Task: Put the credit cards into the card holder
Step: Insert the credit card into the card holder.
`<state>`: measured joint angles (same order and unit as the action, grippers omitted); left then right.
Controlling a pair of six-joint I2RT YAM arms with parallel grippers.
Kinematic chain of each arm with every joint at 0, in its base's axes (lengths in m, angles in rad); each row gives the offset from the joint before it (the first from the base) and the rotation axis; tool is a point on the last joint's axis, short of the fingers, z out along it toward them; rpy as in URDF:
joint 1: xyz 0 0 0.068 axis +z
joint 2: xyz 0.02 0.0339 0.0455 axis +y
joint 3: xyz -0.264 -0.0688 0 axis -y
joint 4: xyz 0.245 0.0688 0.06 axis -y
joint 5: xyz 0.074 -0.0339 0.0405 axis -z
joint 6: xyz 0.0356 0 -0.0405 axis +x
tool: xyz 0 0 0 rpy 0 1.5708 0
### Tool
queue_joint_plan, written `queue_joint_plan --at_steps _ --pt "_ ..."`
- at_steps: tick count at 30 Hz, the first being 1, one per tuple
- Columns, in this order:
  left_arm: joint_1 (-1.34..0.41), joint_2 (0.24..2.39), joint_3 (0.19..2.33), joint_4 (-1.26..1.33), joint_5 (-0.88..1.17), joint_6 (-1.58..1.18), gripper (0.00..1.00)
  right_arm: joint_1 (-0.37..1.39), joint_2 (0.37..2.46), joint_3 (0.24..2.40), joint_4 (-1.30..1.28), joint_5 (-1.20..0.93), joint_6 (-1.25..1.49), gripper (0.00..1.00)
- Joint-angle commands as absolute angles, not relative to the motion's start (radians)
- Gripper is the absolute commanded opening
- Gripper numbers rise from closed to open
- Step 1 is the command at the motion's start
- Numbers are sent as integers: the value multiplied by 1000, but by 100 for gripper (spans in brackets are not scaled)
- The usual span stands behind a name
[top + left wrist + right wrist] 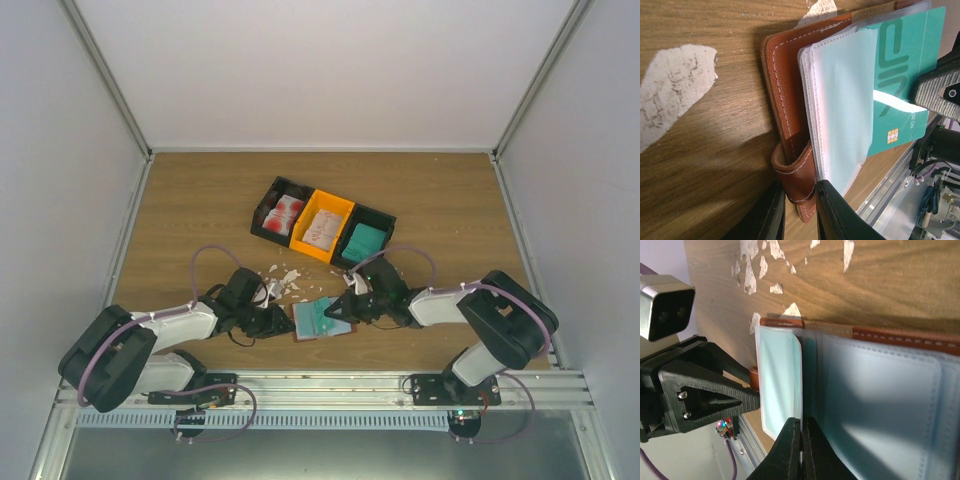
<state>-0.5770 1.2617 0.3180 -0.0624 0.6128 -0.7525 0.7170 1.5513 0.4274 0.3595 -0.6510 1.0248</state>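
The brown leather card holder [303,331] lies open on the table between my two arms, its pale blue pockets [880,400] facing up. My left gripper [801,194] is shut on the holder's leather strap loop at its left end. A teal green credit card [905,65] sits partly inside a clear pocket, its chip end sticking out. My right gripper [801,429] is shut on that card's edge, which shows edge-on as a thin line in the right wrist view. In the top view the left gripper [284,322] and the right gripper [347,308] flank the holder.
Behind the holder stand three joined trays: a black one [268,208] with red-blotched white cards, an orange one [345,212] with pale cards, a black one [385,222] with teal cards. White scraps [283,278] lie scattered on the wood. A metal rail [330,385] runs along the near edge.
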Motion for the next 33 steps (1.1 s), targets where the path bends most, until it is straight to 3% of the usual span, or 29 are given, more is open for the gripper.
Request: queue_joint_plan --at_steps 1,21,27,33 --pt "-588 1261 308 -36 616 -764 21 715 1559 454 317 -590 987 1" --pt "-591 1262 336 -39 649 -767 21 755 1605 447 335 -688 1004 2" --pt "-592 1281 336 -32 649 -767 21 769 1636 490 289 -658 964 10" --pt "-594 1272 340 -43 648 -765 22 810 1568 541 148 -534 913 27"
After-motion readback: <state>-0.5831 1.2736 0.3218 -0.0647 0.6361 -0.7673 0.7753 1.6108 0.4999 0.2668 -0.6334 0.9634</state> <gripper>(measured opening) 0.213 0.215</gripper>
